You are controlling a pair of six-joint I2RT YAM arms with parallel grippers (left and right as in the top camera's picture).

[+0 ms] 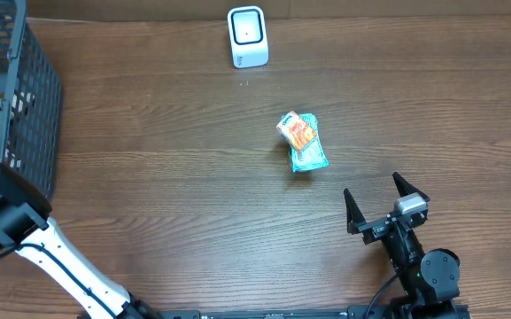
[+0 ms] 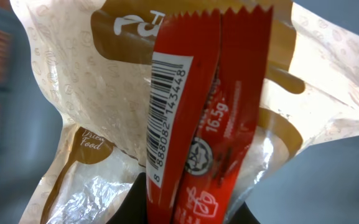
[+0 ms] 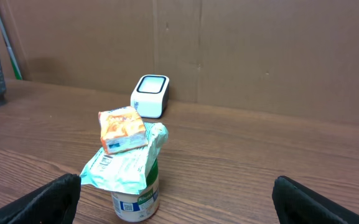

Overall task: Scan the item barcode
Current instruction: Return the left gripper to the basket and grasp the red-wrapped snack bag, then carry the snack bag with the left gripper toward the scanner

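A red foil sachet (image 2: 191,106) bearing a white barcode strip is gripped by the closed left hand (image 2: 188,210), pressed against a cream-and-gold plastic bag (image 2: 86,93). The right hand (image 1: 372,184) is held wide open above the brown wooden worktop (image 1: 175,177).

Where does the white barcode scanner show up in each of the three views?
Overhead: scanner at top centre.
Left wrist: not in it; a red sachet and a beige bag fill the frame.
Right wrist: scanner left of centre, in the middle distance.
Shared landmark: the orange packet lying on the teal packet, seen in the overhead and right wrist views.
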